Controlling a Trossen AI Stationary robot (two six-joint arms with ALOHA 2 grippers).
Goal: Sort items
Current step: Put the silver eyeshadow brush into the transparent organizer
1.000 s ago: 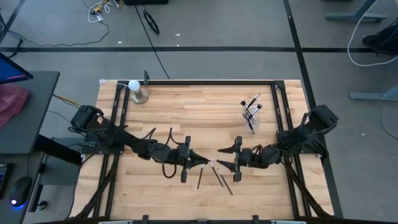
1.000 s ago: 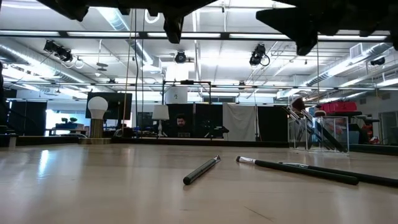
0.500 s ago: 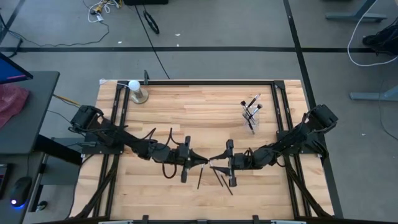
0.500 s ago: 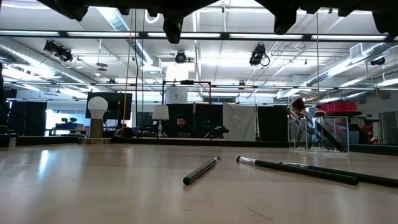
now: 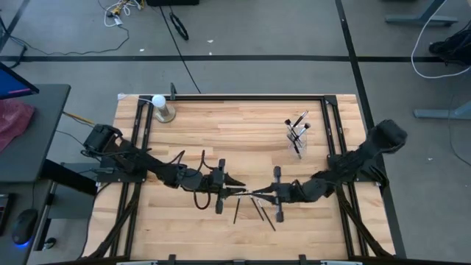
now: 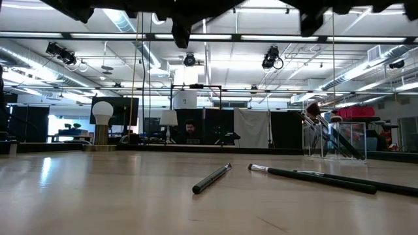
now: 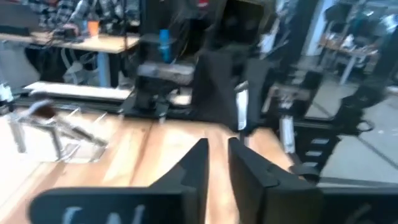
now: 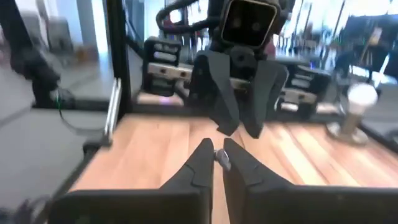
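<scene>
Above the table's near middle, a thin dark brush (image 5: 248, 193) hangs level between my two grippers, which point at each other. My right gripper (image 5: 258, 195) is shut on the end nearer to it. My left gripper (image 5: 237, 189) stands at the other end with a narrow gap between its fingers (image 7: 200, 163). Three more dark items (image 5: 237, 210) (image 5: 259, 210) (image 5: 269, 220) lie flat on the wood just below; the low view shows them too (image 6: 212, 177) (image 6: 311, 179). More brushes stand in the clear cup (image 5: 297, 134). My right gripper pinches the brush's pale end (image 8: 220, 157) between its two fingers. The fingers come level from the table's right and lie along the brush. The brush is lifted clear of the table and about level. My left gripper: I cannot tell whether its fingers touch the brush's other end.
A white ball on a metallic base (image 5: 160, 107) stands at the far left corner. The clear cup (image 6: 334, 137) stands at the far right. Dark rails run along the table's left, right and far edges (image 5: 243, 96). Bare wood lies in the far middle.
My right gripper, wide open a second ago, has come a little closer to my left gripper and shut on the free end of the brush held out there. The brush has stayed level above the table. The three items on the wood have not moved.
</scene>
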